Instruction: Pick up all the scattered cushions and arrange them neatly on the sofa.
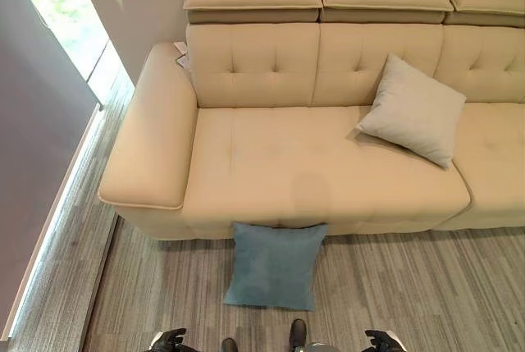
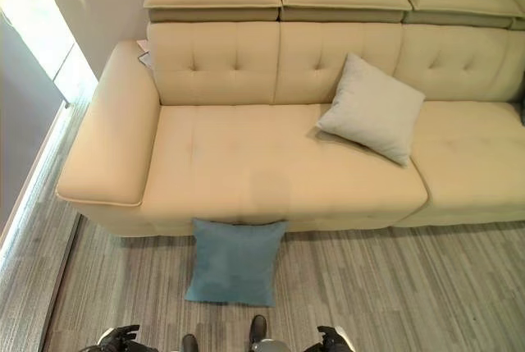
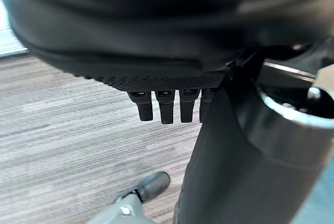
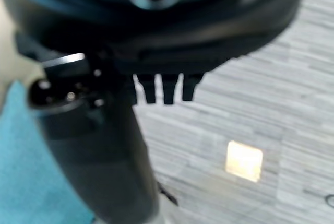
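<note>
**Ana:** What can you see from the head camera?

**Me:** I see a big cream leather sofa [image 1: 312, 163] with button dimples in its back. A square pale grey cushion [image 1: 413, 110] sits on the seat. It leans back against the sofa's back, near the right edge of the wide left seat.

**Ana:** Any cushions on the floor?

**Me:** Yes, one. A square blue cushion [image 1: 275, 264] lies on the grey striped wood floor [image 1: 410, 286]. Its top edge touches the front edge of the sofa, about the middle of the left seat. It is well apart from the grey one.

**Ana:** Where are the hands?

**Me:** Both are low, at the near edge of my view, over the floor. My dark left hand [image 1: 170, 339] is off to the left of the blue cushion. My dark right hand [image 1: 382, 340] is off to the right of it. Neither one touches a cushion.

**Ana:** Are they holding anything?

**Me:** No. In the left wrist camera the left hand's fingers [image 3: 163, 107] hang down in a straight row over the floor, with nothing in them. In the right wrist camera the right hand's fingers [image 4: 168, 90] also hang straight and loose, holding nothing. A bit of the blue cushion [image 4: 31, 172] shows beside that arm.

**Ana:** Anything else?

**Me:** A bright window [image 1: 61, 16] is by the sofa's left arm.
</note>
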Controlling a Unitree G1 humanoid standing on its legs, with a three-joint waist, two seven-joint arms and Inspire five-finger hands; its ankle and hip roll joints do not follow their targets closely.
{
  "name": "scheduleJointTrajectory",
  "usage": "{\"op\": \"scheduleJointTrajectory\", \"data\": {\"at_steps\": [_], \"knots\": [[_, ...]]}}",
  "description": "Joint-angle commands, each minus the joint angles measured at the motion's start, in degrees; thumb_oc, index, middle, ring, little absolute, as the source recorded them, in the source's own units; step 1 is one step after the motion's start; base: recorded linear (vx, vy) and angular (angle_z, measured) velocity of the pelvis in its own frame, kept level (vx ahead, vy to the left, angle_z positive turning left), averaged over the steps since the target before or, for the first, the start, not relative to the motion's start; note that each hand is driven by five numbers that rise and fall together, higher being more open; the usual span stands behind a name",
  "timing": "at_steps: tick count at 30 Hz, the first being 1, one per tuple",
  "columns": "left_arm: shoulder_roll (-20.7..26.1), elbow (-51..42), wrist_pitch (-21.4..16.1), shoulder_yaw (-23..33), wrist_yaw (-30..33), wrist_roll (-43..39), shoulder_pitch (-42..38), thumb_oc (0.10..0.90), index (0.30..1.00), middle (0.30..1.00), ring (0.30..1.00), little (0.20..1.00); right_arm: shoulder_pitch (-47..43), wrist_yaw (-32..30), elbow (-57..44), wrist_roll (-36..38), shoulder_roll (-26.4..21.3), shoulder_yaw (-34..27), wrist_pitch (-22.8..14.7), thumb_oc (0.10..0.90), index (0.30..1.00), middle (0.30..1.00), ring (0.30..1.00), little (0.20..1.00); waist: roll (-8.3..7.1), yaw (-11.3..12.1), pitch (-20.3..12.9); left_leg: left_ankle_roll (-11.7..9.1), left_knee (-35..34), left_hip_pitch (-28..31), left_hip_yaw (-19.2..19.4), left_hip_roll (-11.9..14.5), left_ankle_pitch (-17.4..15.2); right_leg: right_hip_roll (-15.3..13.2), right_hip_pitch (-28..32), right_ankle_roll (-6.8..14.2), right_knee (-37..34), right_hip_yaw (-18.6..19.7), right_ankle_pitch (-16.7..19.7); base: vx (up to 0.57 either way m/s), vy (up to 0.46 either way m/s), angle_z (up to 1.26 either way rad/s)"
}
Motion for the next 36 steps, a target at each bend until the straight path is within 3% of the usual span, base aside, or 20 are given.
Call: {"op": "scheduleJointTrajectory", "data": {"at_steps": [1,2,5,6,7,11,13,22,25,29,30,34,36], "knots": [[0.76,0.48,-1.5,-0.06,0.55,1.66,-1.59,0.8,0.9,0.9,0.9,0.9,-1.55,-1.9,0.65,0.39,-1.06,0.88,-0.83,0.8,0.9,0.9,0.9,0.9,-2.64,-0.54,-0.14,0.52,1.4,-2.71,-0.29,-5.61,-2.3,-2.61,2.46,4.96,0.0,1.23,-2.82,-0.06,-0.137,0.32],[0.56,-0.04,-1.47,-0.86,0.33,1.62,-2.41,0.8,0.9,0.9,0.9,0.9,-1.71,-2.05,0.72,1.07,-1.53,0.62,-1.01,0.8,0.9,0.9,0.9,0.9,-3.03,-0.95,0.63,-0.21,7.0,-5.6,-0.65,-5.02,-3.32,-2.5,2.7,4.24,-0.64,0.98,-3.11,-0.08,-0.18,0.43],[0.14,-0.62,-1.48,-1.87,0.4,1.11,-3.59,0.8,0.9,0.9,0.9,0.9,-2.31,-2.42,0.82,2.12,-2.32,0.46,-1.23,0.8,0.9,0.9,0.9,0.9,-3.64,-0.9,1.97,-1.25,12.97,-9.35,-2.65,-4.34,-3.84,-2.47,3.25,3.14,-1.29,0.75,-3.66,-0.06,-0.088,0.38],[0.13,-0.62,-1.48,-1.86,0.4,1.11,-3.59,0.8,0.9,0.9,0.9,0.9,-2.31,-2.42,0.82,2.12,-2.32,0.46,-1.23,0.8,0.9,0.9,0.9,0.9,-3.63,-0.92,1.96,-1.25,12.99,-9.38,-2.67,-4.34,-3.85,-2.47,3.24,3.14,-1.29,0.73,-3.66,0.05,-0.012,0.01],[-0.28,-0.65,-1.61,-2.37,0.38,0.48,-3.77,0.8,0.9,0.9,0.9,0.9,-2.46,-2.76,0.58,2.55,-2.66,0.59,-1.52,0.8,0.9,0.9,0.9,0.9,-3.82,-0.48,1.94,-1.11,11.61,-11.42,-5.97,-4.6,-3.05,-2.28,3.69,3.13,-2.11,1.23,-3.57,0.05,-0.003,-0.01],[-0.32,-0.45,-1.61,-2.72,0.38,0.51,-3.72,0.8,0.9,0.9,0.9,0.9,-2.44,-2.81,0.48,2.52,-2.79,0.72,-1.48,0.8,0.9,0.9,0.9,0.9,-4.03,-0.26,1.78,-1.0,10.58,-13.31,-7.24,-4.31,-1.9,-2.25,3.65,3.27,-1.99,1.76,-3.75,0.07,0.025,0.0],[-0.51,0.06,-1.46,-2.63,0.23,0.67,-3.31,0.8,0.9,0.9,0.9,0.9,-2.44,-2.61,0.61,2.19,-2.7,0.76,-1.36,0.8,0.9,0.9,0.9,0.9,-3.24,-0.22,1.5,-0.74,7.68,-12.23,-8.69,-4.19,-1.03,-1.57,3.25,3.16,-1.21,3.22,-4.57,0.09,0.128,-0.12],[0.71,-0.69,-1.37,-1.36,0.77,-0.01,-3.32,0.8,0.9,0.9,0.9,0.9,-2.55,-2.5,0.92,1.67,-1.67,1.1,-0.93,0.8,0.9,0.9,0.9,0.9,-3.17,0.19,0.97,0.97,5.86,-9.54,-6.32,-5.14,-2.0,-3.24,1.92,4.04,2.81,5.97,-5.52,0.09,0.12,-0.33],[1.82,-2.21,-1.99,-0.51,1.88,-1.65,-4.65,0.8,0.9,0.9,0.9,0.9,-3.88,-3.04,-0.62,3.71,-1.59,0.51,-1.43,0.8,0.9,0.9,0.9,0.9,-3.21,0.35,2.3,1.67,6.97,-11.32,-5.53,-5.51,-2.51,-3.81,-1.43,4.51,5.54,6.67,-5.51,-0.07,0.073,-0.18],[3.11,-5.29,-4.28,0.06,5.4,-6.29,-8.71,0.8,0.9,0.9,0.9,0.9,-8.51,-6.24,-4.08,6.78,-2.76,-0.41,-2.89,0.8,0.9,0.9,0.9,0.9,-2.52,0.27,6.36,2.12,10.93,-19.14,-4.4,-5.82,-2.66,-5.4,-11.84,4.46,11.95,7.14,-4.74,-0.18,0.06,-0.21],[3.1,-5.27,-4.28,0.05,5.41,-6.3,-8.74,0.8,0.9,0.9,0.9,0.9,-8.53,-6.24,-4.08,6.78,-2.76,-0.42,-2.88,0.8,0.9,0.9,0.9,0.9,-2.53,0.29,6.36,2.13,11.2,-19.28,-4.38,-5.82,-2.87,-5.43,-12.01,4.47,12.27,7.19,-4.96,-0.11,0.016,-0.05],[3.86,-10.84,-7.32,-1.65,10.51,-9.94,-13.14,0.8,0.9,0.9,0.9,0.9,-13.12,-11.69,-9.38,9.19,-3.94,-1.0,-4.67,0.8,0.9,0.9,0.9,0.9,-1.39,0.14,9.12,2.66,17.94,-31.08,-3.96,-5.89,-3.23,-6.99,-24.2,3.36,19.02,7.12,-5.26,-0.16,0.001,0.01],[3.76,-12.12,-7.76,-2.28,11.87,-11.04,-15.03,0.8,0.9,0.9,0.9,0.9,-14.94,-13.62,-10.87,10.06,-4.05,-1.2,-5.33,0.8,0.9,0.9,0.9,0.9,-1.12,-0.09,9.32,2.33,21.43,-35.31,-4.18,-5.32,-5.36,-7.47,-28.37,3.45,22.3,7.29,-7.34,-0.06,-0.032,0.05]]}}
